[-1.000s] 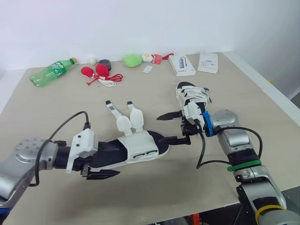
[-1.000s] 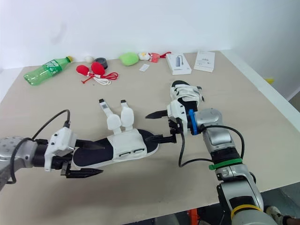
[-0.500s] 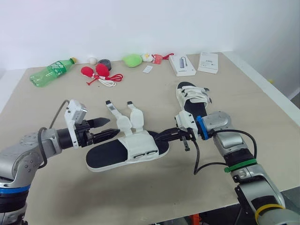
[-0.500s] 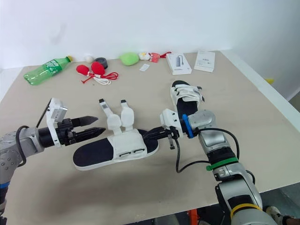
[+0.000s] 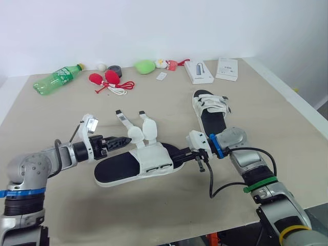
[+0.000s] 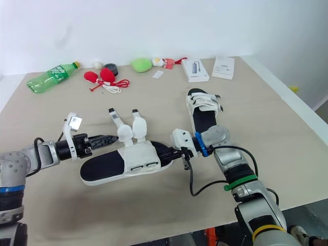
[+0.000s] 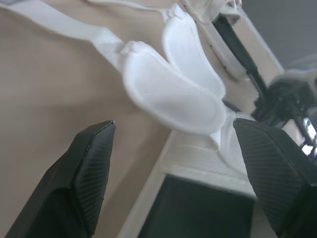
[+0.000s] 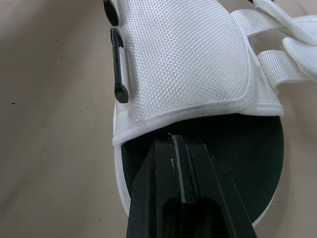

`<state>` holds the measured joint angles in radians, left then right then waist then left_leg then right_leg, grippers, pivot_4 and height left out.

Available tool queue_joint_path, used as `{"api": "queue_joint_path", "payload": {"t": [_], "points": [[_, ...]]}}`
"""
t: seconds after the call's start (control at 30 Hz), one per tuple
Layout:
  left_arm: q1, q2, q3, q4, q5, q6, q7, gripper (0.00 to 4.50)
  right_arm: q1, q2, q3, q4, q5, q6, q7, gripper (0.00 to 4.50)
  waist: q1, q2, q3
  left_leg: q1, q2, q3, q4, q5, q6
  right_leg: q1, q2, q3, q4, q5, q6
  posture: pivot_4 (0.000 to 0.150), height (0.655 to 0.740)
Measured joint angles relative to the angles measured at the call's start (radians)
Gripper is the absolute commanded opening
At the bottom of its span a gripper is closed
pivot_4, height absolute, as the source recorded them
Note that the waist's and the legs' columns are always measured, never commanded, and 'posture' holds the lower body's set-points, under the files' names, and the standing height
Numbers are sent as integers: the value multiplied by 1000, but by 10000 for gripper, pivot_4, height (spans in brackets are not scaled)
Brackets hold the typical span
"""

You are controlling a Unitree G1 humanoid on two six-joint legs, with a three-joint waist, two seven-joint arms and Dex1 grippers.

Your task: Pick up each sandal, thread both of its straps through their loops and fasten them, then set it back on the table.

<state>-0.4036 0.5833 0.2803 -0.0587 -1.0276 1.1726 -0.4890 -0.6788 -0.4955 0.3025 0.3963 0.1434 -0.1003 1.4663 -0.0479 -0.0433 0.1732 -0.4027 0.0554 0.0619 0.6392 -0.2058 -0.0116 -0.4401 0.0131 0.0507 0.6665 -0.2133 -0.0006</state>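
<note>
L jaws (image 5: pixel 124 140) open, now closer to strap (image 5: pixel 136 135); R jaws (image 5: pixel 176 153) closed, tips on sandal (image 5: pixel 114 172) insole.

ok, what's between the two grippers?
The unfastened sandal. The left gripper is open at its loose straps, and the right gripper is shut over the sole's other end. Both eye views show it.

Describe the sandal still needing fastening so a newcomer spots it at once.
On the beige table, look between the left gripper and right gripper. The sandal there has a black sole and two white straps splayed open; the other sandal, farther right, has its straps closed.
</note>
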Motion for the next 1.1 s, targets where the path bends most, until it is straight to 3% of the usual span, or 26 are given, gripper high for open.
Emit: {"api": "queue_joint_path", "payload": {"t": [0.2, 0.5, 0.77, 1.1], "points": [[-81, -67, 97, 174, -71, 83, 88, 39173, -3, 5, 1, 16, -5, -18, -10, 1582, -1, 0, 0, 1, 0, -2, 0, 3, -3, 1, 1, -1, 0, 3, 0, 1500, 7400], [-227, -142, 156, 451, -59, 77, 126, 39173, -3, 5, 0, 20, -11, -28, -15, 1582, -2, -2, -1, 3, -2, -3, 0, 5, -7, 2, 0, -1, 0, 5, 1, 1500, 7400], [-384, -174, 85, 707, 89, -27, 33, 39173, 0, 3, 0, 8, -12, -22, -22, 1582, -2, -2, -1, 1, -4, -5, -1, 6, -9, 2, -1, -2, 0, 5, 2, 1500, 7400], [-557, -172, 35, 1013, 280, -195, -188, 39173, 18, -10, 0, -36, -12, -3, -34, 1582, -1, -2, -1, -1, -4, -9, -1, 7, -10, 1, -1, -5, -1, 4, 2, 1500, 7400]]}}
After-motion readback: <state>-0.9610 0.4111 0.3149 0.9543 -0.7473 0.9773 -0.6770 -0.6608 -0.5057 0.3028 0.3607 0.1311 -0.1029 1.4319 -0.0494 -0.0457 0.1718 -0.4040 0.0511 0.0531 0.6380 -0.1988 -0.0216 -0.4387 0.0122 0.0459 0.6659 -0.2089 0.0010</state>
